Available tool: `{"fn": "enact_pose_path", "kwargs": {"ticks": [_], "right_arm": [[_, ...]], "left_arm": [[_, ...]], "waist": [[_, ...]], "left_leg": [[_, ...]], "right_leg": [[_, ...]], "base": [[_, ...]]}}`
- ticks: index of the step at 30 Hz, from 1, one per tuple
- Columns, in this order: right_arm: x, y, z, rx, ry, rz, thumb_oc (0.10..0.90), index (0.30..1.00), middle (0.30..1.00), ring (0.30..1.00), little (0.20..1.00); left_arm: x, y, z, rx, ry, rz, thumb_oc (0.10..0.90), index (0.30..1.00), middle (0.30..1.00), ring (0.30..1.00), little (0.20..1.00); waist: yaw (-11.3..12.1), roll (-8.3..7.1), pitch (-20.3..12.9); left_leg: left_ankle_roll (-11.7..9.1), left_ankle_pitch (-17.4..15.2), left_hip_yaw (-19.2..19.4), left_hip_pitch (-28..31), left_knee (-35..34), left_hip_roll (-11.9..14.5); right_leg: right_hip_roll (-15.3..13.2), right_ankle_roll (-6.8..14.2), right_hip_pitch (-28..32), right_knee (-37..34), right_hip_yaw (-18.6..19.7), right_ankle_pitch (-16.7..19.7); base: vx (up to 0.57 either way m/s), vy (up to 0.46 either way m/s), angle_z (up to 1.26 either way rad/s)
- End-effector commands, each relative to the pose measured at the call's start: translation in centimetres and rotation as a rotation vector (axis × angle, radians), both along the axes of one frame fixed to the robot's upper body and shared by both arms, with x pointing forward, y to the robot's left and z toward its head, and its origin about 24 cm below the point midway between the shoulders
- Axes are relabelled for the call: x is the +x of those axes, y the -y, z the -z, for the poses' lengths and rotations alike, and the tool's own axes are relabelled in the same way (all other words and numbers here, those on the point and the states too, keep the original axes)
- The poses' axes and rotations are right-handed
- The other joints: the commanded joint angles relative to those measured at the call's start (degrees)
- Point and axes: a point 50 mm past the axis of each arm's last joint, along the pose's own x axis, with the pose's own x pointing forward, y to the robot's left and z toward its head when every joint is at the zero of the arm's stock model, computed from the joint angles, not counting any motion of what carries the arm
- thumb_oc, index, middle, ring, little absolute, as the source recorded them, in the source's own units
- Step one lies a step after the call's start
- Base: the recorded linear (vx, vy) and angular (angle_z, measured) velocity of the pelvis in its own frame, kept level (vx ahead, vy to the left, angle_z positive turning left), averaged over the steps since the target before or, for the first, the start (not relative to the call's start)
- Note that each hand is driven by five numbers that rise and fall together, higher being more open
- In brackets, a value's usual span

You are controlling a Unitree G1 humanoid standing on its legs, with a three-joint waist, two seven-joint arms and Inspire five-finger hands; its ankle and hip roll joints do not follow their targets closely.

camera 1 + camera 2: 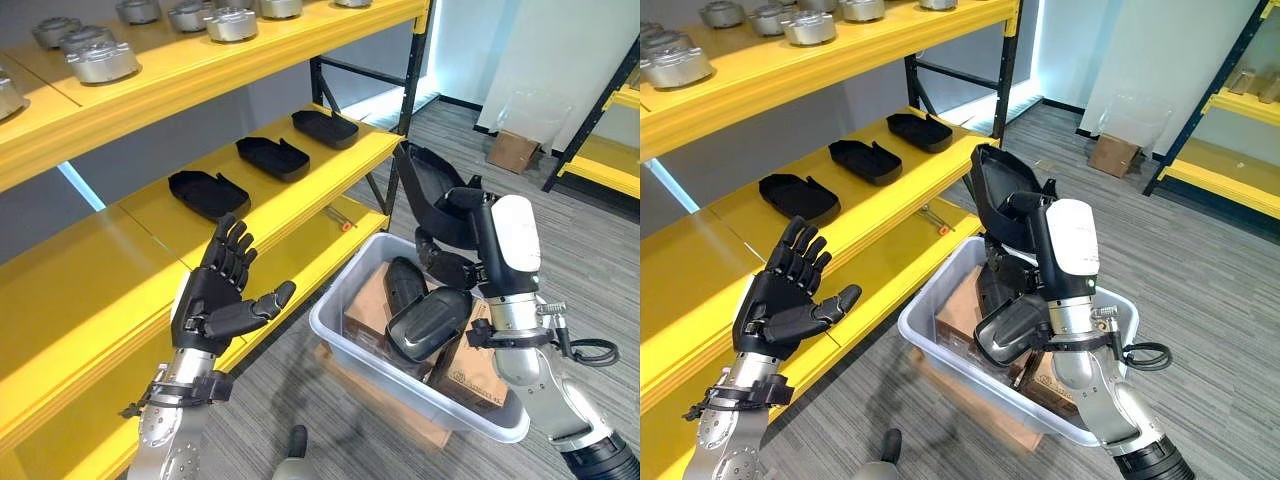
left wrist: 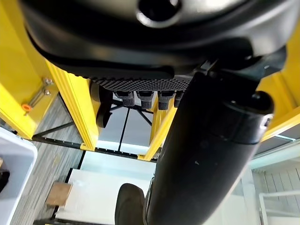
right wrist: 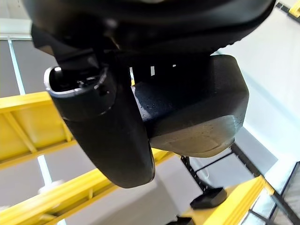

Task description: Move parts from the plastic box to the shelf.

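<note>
Both arms are silver-grey metal, ribbed and ringed near the wrists, each with a black clamp-like collar around the forearm. The left hand (image 1: 215, 300) is matte black with a white cover on its back, with segmented fingers whose fingertips (image 1: 238, 237) are rounded and dark; its palm carries a finely dotted, textured rubber pad, seen close in the left wrist view. The right hand (image 1: 1040, 290) is likewise dark, and its back bears a smooth, glossy white cover of rounded oblong shape. Its thumb (image 3: 101, 126) is a thick, glossy black shell with a grey-rimmed opening at the base.
</note>
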Motion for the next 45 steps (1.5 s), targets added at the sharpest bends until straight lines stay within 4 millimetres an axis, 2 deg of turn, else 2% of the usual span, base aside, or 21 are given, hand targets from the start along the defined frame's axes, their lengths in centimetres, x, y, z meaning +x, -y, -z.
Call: {"fn": "enact_pose_path", "kwargs": {"ticks": [1, 3, 4, 5, 9, 10, 12, 13, 14, 16, 18, 20, 22, 24, 27, 30, 35, 41, 43, 45], "right_arm": [[0.3, -0.8, -6.2, -0.020, 0.358, 0.015, 0.400, 0.300, 0.300, 0.300, 0.300], [0.2, 0.1, -5.7, -0.006, 0.343, 0.075, 0.400, 0.300, 0.300, 0.300, 0.300], [0.0, 0.7, -5.3, -0.002, 0.348, 0.102, 0.400, 0.300, 0.300, 0.300, 0.300], [-0.2, 1.1, -4.9, 0.000, 0.351, 0.108, 0.400, 0.300, 0.300, 0.300, 0.300], [-0.1, 1.0, -4.6, -0.002, 0.364, 0.078, 0.400, 0.300, 0.300, 0.300, 0.300], [0.2, 0.6, -4.7, -0.008, 0.364, 0.054, 0.400, 0.300, 0.300, 0.300, 0.300], [0.3, 0.4, -4.9, -0.012, 0.368, 0.039, 0.400, 0.300, 0.300, 0.300, 0.300], [0.4, 0.4, -5.0, -0.014, 0.367, 0.030, 0.400, 0.300, 0.300, 0.300, 0.300], [0.5, 0.5, -5.1, -0.017, 0.363, 0.030, 0.400, 0.300, 0.300, 0.300, 0.300], [0.4, 0.8, -5.2, -0.026, 0.362, 0.037, 0.400, 0.300, 0.300, 0.300, 0.300], [0.4, 1.1, -5.0, -0.028, 0.353, 0.055, 0.400, 0.300, 0.300, 0.300, 0.300], [0.5, 1.6, -4.5, -0.025, 0.338, 0.073, 0.400, 0.300, 0.300, 0.300, 0.300], [0.6, 1.6, -4.2, -0.023, 0.316, 0.067, 0.400, 0.300, 0.300, 0.300, 0.300], [0.1, 1.1, -3.9, -0.030, 0.308, 0.022, 0.400, 0.300, 0.300, 0.300, 0.300], [-0.2, 0.8, -3.9, -0.028, 0.306, -0.004, 0.400, 0.300, 0.300, 0.300, 0.300], [-0.5, 0.1, -4.3, -0.020, 0.311, -0.050, 0.400, 0.300, 0.300, 0.300, 0.300], [-0.4, -1.7, -5.8, 0.001, 0.316, -0.141, 0.400, 0.300, 0.300, 0.300, 0.300], [0.2, -3.5, -6.7, 0.019, 0.319, -0.182, 0.400, 0.300, 0.300, 0.300, 0.300], [0.4, -3.9, -7.0, 0.034, 0.318, -0.197, 0.400, 0.300, 0.300, 0.300, 0.300], [0.4, -4.5, -7.3, 0.058, 0.329, -0.202, 0.400, 0.300, 0.300, 0.300, 0.300]], "left_arm": [[0.6, -1.3, -5.1, 0.042, 0.296, -0.027, 0.900, 1.000, 1.000, 1.000, 1.000], [0.8, -1.0, -5.3, 0.020, 0.316, 0.006, 0.900, 1.000, 1.000, 1.000, 1.000], [1.1, -0.9, -5.5, 0.009, 0.330, 0.023, 0.900, 1.000, 1.000, 1.000, 1.000], [1.5, -0.6, -5.7, -0.002, 0.344, 0.031, 0.900, 1.000, 1.000, 1.000, 1.000], [1.7, -0.6, -5.9, -0.029, 0.344, 0.023, 0.900, 1.000, 1.000, 1.000, 1.000], [1.6, -0.8, -5.9, -0.029, 0.342, 0.000, 0.900, 1.000, 1.000, 1.000, 1.000], [1.6, -0.9, -5.9, -0.036, 0.334, -0.008, 0.900, 1.000, 1.000, 1.000, 1.000], [1.7, -0.9, -5.7, -0.046, 0.317, -0.007, 0.900, 1.000, 1.000, 1.000, 1.000], [1.9, -0.8, -5.6, -0.047, 0.310, -0.002, 0.900, 1.000, 1.000, 1.000, 1.000], [1.9, -0.6, -5.4, -0.012, 0.303, 0.016, 0.900, 1.000, 1.000, 1.000, 1.000], [1.9, -0.2, -5.3, 0.020, 0.298, 0.040, 0.900, 1.000, 1.000, 1.000, 1.000], [1.9, -0.1, -4.9, 0.017, 0.271, 0.062, 0.900, 1.000, 1.000, 1.000, 1.000], [1.9, -0.3, -4.5, 0.017, 0.248, 0.049, 0.900, 1.000, 1.000, 1.000, 1.000], [1.1, -1.2, -4.2, 0.051, 0.236, 0.009, 0.900, 1.000, 1.000, 1.000, 1.000], [0.5, -1.9, -4.1, 0.047, 0.227, -0.040, 0.900, 1.000, 1.000, 1.000, 1.000], [-0.4, -3.3, -4.2, 0.076, 0.226, -0.121, 0.900, 1.000, 1.000, 1.000, 1.000], [-1.1, -4.4, -4.6, 0.096, 0.222, -0.200, 0.900, 1.000, 1.000, 1.000, 1.000], [-0.5, -4.0, -4.4, 0.122, 0.202, -0.154, 0.900, 1.000, 1.000, 1.000, 1.000], [-0.3, -3.9, -4.4, 0.133, 0.194, -0.142, 0.900, 1.000, 1.000, 1.000, 1.000], [-0.1, -3.8, -4.7, 0.128, 0.201, -0.129, 0.900, 1.000, 1.000, 1.000, 1.000]], "waist": [[0.82, -3.45, -1.77], [-0.69, -3.46, -1.56], [-2.09, -3.43, -1.69], [-3.69, -3.40, -1.86], [-4.59, -3.78, -1.41], [-4.42, -3.78, -1.45], [-4.44, -3.66, -1.68], [-4.84, -3.60, -1.90], [-5.13, -3.46, -2.05], [-5.78, -3.02, -2.19], [-5.65, -2.54, -1.79], [-5.22, -2.05, -1.48], [-4.85, -1.92, -1.65], [-3.75, -1.85, -2.38], [-2.90, -2.01, -2.66], [-0.51, -2.66, -3.17], [3.98, -3.57, -2.57], [7.05, -4.55, -2.22], [7.93, -4.82, -2.26], [9.12, -5.25, -1.97]], "left_leg": [[-1.03, -4.75, 4.73, 1.97, 1.46, -4.95], [-1.94, -3.66, 12.73, 1.76, 1.86, -2.53], [-2.44, -3.17, 18.18, 1.97, 2.16, -0.65], [-2.81, -2.84, 21.80, 2.87, 2.52, 1.53], [-3.25, -3.34, 20.51, 4.76, 3.37, 3.28], [-3.65, -2.37, 18.15, 5.76, 3.97, 5.07], [-3.99, -1.13, 17.90, 6.01, 4.64, 6.83], [-4.12, -0.73, 19.01, 6.37, 5.95, 8.28], [-4.07, -1.27, 19.91, 6.72, 6.47, 8.64], [-4.41, -4.37, 21.87, 8.55, 5.69, 8.29], [-4.68, -4.41, 23.19, 8.34, 5.21, 8.36], [-4.49, -5.31, 23.56, 8.08, 5.34, 7.20], [-4.19, -5.77, 23.16, 8.27, 5.00, 6.08], [-3.98, -5.60, 23.43, 9.48, 2.59, 4.32], [-3.68, -5.66, 23.47, 9.94, 1.61, 3.37], [-3.20, -6.42, 23.23, 9.90, 1.09, 1.93], [-1.44, -7.27, 22.83, 7.95, 2.48, -0.10], [0.47, -7.73, 22.02, 7.06, 1.78, -3.22], [0.91, -9.02, 20.93, 7.47, 1.41, -4.43], [2.33, -10.21, 20.48, 7.25, 1.36, -6.32]], "right_leg": [[7.24, -7.97, 1.88, -0.77, -3.83, 1.09], [6.46, -7.74, 2.60, -1.12, -6.97, 1.03], [5.80, -7.55, 2.76, -1.14, -9.33, 1.16], [4.83, -7.29, 2.37, -0.40, -10.98, 1.39], [3.32, -7.08, 1.75, 1.71, -10.06, 0.93], [2.45, -7.20, 1.14, 3.15, -9.15, 0.41], [1.84, -7.45, 0.81, 3.81, -9.36, 0.21], [0.91, -7.71, 0.55, 5.12, -10.19, -0.41], [0.44, -7.87, 0.41, 5.76, -10.82, -0.78], [-1.15, -7.51, 0.33, 7.99, -12.12, -2.47], [-2.34, -7.47, 0.65, 9.22, -13.27, -2.86], [-3.41, -7.05, 1.02, 9.78, -14.13, -2.74], [-4.17, -6.18, 1.40, 8.89, -14.40, -1.74], [-5.41, -4.16, 2.33, 5.05, -15.59, 1.07], [-6.10, -3.18, 2.91, 2.87, -16.33, 2.65], [-7.81, -1.52, 3.89, -0.76, -17.83, 5.58], [-10.38, -0.47, 6.14, -3.25, -21.72, 8.85], [-12.54, 1.03, 7.19, -1.82, -24.54, 12.70], [-13.24, 2.17, 7.64, -0.82, -24.55, 13.31], [-14.53, 2.71, 7.53, 0.58, -25.33, 15.76]], "base": [[-0.03, -0.092, 0.32], [-0.08, -0.065, 0.68], [-0.13, 0.023, 1.93], [-0.09, 0.049, 2.22], [-0.03, 0.144, 0.96], [-0.02, 0.246, -0.10], [-0.01, 0.332, 0.08], [0.02, 0.394, -0.05], [0.04, 0.454, -0.17], [0.10, 0.396, 0.00], [0.09, 0.394, 0.22], [0.10, 0.463, 0.22], [0.10, 0.355, 0.27], [0.10, 0.309, 0.21], [0.05, 0.160, 0.13], [0.04, 0.142, 0.02], [0.03, 0.168, 0.26], [0.04, 0.175, 0.44], [0.11, 0.232, 0.28], [0.04, 0.200, 0.24]]}}
